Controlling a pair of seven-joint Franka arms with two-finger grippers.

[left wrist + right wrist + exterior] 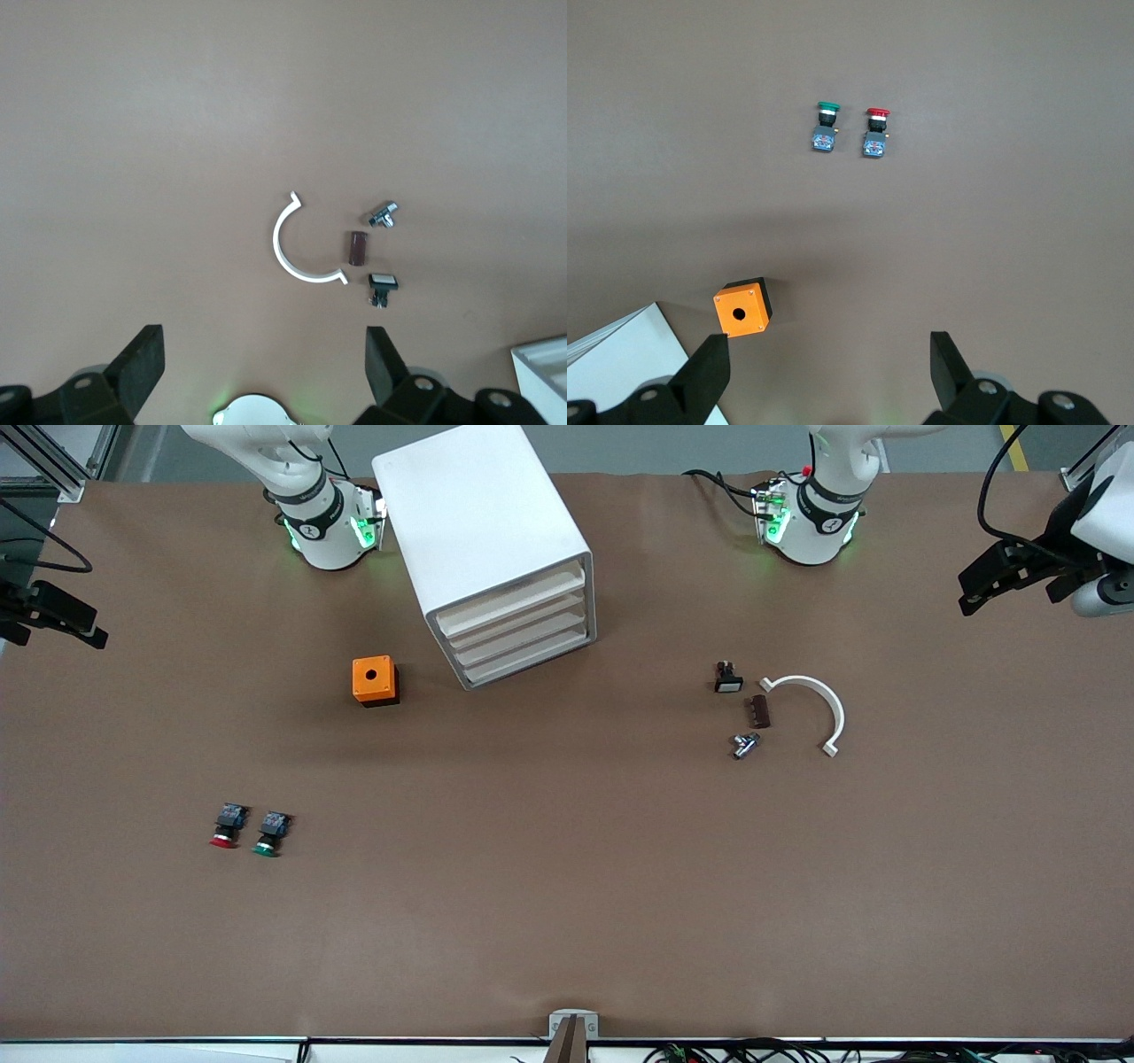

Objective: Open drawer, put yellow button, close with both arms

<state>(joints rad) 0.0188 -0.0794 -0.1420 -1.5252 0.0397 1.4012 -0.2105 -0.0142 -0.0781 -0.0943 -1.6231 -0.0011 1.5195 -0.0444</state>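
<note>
Front view: white cabinet [478,514] stands at the desk edge by the arm bases, between the two bases, closer to the right arm's. The drawer [509,602] is its top tray, pushed in flush like the three under it. Orange box [375,680] with a hole on top sits beside the cabinet toward the right arm's end. Red button [227,828] and green button [271,834] lie side by side, nearer the camera. Toward the left arm's end: white-capped button [728,677], brown piece [759,711], metal fitting [744,745], white half-ring [819,700], close together, none touching. Left claw [1010,589] hangs over the desk edge at the left arm's end, right claw [53,624] over the edge at the right arm's end; the left arm moves, the right arm waits.

Left wrist view: left claw [263,367] wide, empty, above the half-ring [288,257], brown piece [356,247], metal fitting [384,213] and white-capped button [382,285]; a cabinet corner [545,363] shows.

Right wrist view: right claw [826,372] wide, empty, above the orange box [742,307]; green button [826,127] and red button [876,131] lie well apart from the box; the cabinet [620,363] sits near the box
</note>
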